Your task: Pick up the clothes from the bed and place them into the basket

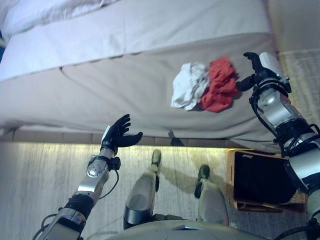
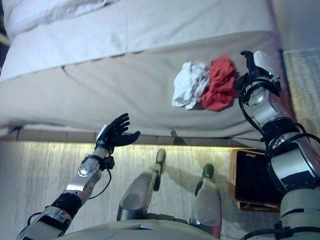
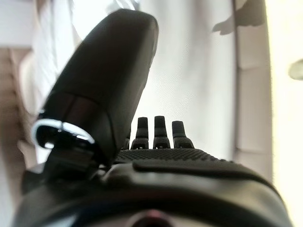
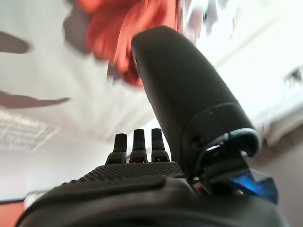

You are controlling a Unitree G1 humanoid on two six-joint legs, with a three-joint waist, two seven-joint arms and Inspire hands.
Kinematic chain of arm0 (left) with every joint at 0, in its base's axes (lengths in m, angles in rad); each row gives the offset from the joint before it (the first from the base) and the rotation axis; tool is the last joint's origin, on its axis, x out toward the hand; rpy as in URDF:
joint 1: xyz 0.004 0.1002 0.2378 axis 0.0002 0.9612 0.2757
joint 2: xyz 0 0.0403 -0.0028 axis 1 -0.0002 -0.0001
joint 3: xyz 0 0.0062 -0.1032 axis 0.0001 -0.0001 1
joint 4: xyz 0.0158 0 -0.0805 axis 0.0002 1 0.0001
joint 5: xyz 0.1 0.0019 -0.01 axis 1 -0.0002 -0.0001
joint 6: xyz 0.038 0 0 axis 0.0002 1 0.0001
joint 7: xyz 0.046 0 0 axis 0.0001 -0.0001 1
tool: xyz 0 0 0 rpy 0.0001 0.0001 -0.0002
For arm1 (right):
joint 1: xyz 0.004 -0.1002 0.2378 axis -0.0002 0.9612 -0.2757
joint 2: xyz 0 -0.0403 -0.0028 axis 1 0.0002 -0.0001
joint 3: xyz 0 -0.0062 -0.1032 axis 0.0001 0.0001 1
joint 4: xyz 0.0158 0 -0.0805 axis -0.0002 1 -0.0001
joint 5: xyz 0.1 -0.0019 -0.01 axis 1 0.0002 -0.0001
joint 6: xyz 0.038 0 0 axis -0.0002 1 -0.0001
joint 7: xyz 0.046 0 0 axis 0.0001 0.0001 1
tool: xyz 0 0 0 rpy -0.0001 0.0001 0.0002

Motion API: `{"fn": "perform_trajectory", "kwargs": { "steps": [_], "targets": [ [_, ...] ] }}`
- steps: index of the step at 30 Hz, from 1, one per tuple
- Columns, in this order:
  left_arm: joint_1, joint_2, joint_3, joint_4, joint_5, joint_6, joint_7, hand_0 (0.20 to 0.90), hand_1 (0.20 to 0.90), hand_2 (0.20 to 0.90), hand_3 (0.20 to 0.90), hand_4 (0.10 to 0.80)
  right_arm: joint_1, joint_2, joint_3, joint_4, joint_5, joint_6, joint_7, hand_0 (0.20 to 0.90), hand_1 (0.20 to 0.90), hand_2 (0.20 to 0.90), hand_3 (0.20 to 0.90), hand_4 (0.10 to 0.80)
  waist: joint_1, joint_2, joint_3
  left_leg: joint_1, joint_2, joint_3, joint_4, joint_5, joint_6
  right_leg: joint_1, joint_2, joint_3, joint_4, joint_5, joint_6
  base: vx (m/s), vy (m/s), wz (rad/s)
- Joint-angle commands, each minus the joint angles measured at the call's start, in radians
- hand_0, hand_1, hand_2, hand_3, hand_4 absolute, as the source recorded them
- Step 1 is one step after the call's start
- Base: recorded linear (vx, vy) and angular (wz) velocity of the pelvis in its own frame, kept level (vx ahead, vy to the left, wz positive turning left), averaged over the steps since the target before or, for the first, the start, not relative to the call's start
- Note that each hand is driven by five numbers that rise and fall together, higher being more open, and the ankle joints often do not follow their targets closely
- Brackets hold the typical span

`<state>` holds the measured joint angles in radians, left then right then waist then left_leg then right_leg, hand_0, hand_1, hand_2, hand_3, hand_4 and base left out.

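My right hand (image 1: pixel 260 70): fingers straight and spread, holding nothing, just beside the red garment (image 1: pixel 218 83).
My left hand (image 1: pixel 118 133): fingers relaxed and empty, idle at the bed's near edge.
Clothes: red garment and white garment (image 1: pixel 189 85) lie touching, crumpled on the bed (image 1: pixel 100 85).
Progress: nothing lifted yet; both pieces remain, I judge.
Basket (image 1: pixel 260 178): on the floor below my right arm, dark inside.
Obstacles: none visible between clothes and basket.

Left hand (image 1: pixel 118 134) raised at eleven o'clock, palm turned inward, fingers spread straight, thumb out, holding nothing. Right hand (image 1: pixel 258 71) stretched far forward at two o'clock on an extended arm, fingers straight, thumb apart from them, nothing between them.
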<state>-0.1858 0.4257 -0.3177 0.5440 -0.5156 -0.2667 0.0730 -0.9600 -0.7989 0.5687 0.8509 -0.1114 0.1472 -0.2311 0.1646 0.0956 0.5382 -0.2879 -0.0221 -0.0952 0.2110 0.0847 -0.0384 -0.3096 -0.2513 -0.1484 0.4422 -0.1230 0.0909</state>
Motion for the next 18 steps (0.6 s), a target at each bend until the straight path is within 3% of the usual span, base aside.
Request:
{"fn": "perform_trajectory", "kwargs": {
  "steps": [1, 12, 16, 18],
  "targets": [
    [0.014, 0.042, 0.015, -0.193, -0.09, -0.112, 0.003, 0.9, 0.9, 0.9, 0.9, 0.8, -0.154, -0.034, 0.064, -0.011, -0.032, -0.027, -0.064, 0.9, 0.9, 0.9, 0.9, 0.8, 0.023, -0.023, -0.018, -0.054, 0.0, -0.045, 0.238, -0.225, 0.008, -0.001, 0.025, -0.023, 0.029, -0.013, -0.078, -0.014, -0.037, 0.22],
    [0.027, 0.084, 0.012, -0.381, -0.102, -0.15, 0.048, 0.9, 0.9, 0.9, 0.9, 0.8, -0.238, -0.055, 0.154, 0.088, -0.082, 0.065, 0.005, 0.9, 0.9, 0.9, 0.9, 0.8, 0.066, 0.015, -0.018, -0.316, -0.044, -0.065, 0.329, -0.208, 0.029, -0.254, 0.03, -0.043, 0.159, -0.035, -0.092, -0.019, -0.048, 0.22],
    [0.024, 0.096, 0.011, -0.403, -0.106, -0.163, 0.059, 0.9, 0.9, 0.9, 0.9, 0.8, -0.272, -0.061, 0.229, 0.139, -0.24, 0.132, 0.073, 0.9, 0.9, 0.9, 0.9, 0.8, 0.068, 0.018, -0.018, -0.403, -0.046, -0.05, 0.393, -0.227, 0.042, -0.338, 0.034, -0.039, 0.197, -0.036, -0.094, -0.002, -0.011, 0.03],
    [0.044, 0.102, 0.001, -0.422, -0.115, -0.166, 0.067, 0.9, 0.9, 0.9, 0.9, 0.8, -0.263, -0.059, 0.294, 0.182, -0.285, 0.182, 0.104, 0.9, 0.9, 0.9, 0.9, 0.8, 0.075, 0.017, -0.018, -0.427, -0.04, -0.041, 0.454, -0.274, 0.047, -0.355, 0.041, -0.033, 0.228, -0.06, -0.087, 0.035, -0.056, 0.02]
  ]
}}
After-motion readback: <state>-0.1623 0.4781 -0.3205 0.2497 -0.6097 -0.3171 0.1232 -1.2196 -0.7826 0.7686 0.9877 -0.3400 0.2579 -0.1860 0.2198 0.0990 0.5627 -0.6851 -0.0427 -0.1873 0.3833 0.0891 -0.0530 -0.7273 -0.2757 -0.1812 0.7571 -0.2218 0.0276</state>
